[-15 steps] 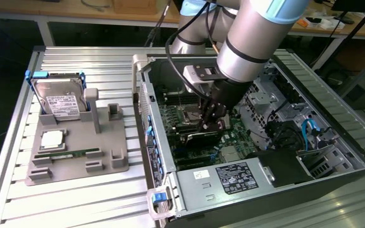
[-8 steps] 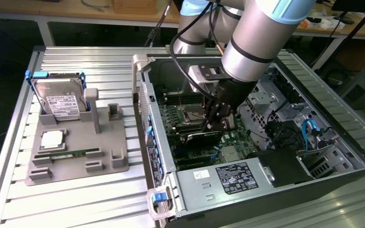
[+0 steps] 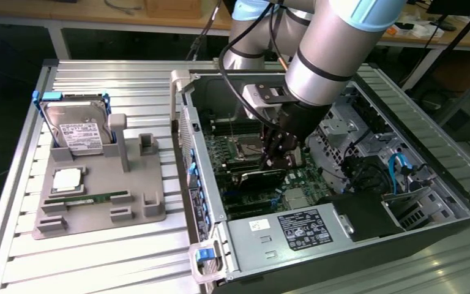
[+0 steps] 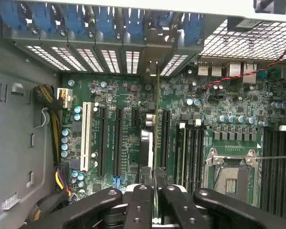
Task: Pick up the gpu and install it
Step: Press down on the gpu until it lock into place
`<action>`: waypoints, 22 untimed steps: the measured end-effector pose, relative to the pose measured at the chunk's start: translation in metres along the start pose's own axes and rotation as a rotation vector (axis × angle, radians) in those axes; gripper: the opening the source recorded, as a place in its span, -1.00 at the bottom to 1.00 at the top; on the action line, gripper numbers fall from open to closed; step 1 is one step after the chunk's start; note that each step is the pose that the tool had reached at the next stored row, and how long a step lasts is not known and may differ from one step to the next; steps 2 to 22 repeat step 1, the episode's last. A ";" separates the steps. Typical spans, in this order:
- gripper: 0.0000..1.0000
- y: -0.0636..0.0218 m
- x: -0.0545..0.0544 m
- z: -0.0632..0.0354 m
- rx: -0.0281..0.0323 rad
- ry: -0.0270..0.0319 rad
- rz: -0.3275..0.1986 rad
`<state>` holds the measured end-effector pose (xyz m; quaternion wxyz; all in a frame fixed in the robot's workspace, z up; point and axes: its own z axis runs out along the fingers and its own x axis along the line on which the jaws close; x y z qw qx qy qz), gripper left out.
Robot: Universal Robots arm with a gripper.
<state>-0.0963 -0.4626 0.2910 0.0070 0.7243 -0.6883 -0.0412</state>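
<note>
Black and thin, the gpu (image 3: 261, 178) stands on edge inside the open computer case (image 3: 431, 239), low over the green motherboard (image 3: 239, 199), and the wrist view shows its edge (image 4: 156, 138) running down between the black expansion slots. One gripper (image 3: 280, 156) reaches into the case from above; its fingers (image 4: 142, 205) are drawn close together, pinching the card's upper edge, with the two black finger pads on either side of it. Whether the card is fully seated in a slot cannot be told.

One white slot (image 4: 87, 136) lies well to one side of the card, and one empty processor socket (image 4: 231, 176) lies to the other. One power supply (image 3: 288, 236) with a label sits at the case's near end. On the table, at the exterior view's left, one grey holder tray (image 3: 149, 208) carries one hard drive (image 3: 76, 131), one processor chip (image 3: 67, 179) and one green RAM stick (image 3: 88, 198).
</note>
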 end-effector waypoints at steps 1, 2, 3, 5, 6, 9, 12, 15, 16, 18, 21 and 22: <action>-0.68 0.0000 0.000 0.0000 0.0000 0.0000 0.000; -0.68 0.0000 0.000 0.0000 0.0000 0.0000 0.000; -0.68 0.0000 0.000 0.0000 0.0000 0.0000 0.000; -0.68 0.0000 0.000 0.0000 0.0000 0.0000 0.000; -0.68 0.0000 0.000 0.0000 0.0000 0.0000 0.000; -0.68 0.0000 0.000 0.0000 0.0000 0.0000 0.000; -0.68 0.0000 0.000 0.0000 0.0000 0.0000 0.000; -0.68 0.0000 0.000 0.0000 0.0000 0.0000 0.000; -0.68 0.0000 0.000 0.0000 0.0000 0.0000 0.000; -0.68 0.0000 0.000 0.0000 0.0000 0.0000 0.000; -0.68 0.0000 0.000 0.0000 0.0000 0.0000 0.000; -0.68 0.0000 0.000 0.0000 0.0000 0.0000 0.000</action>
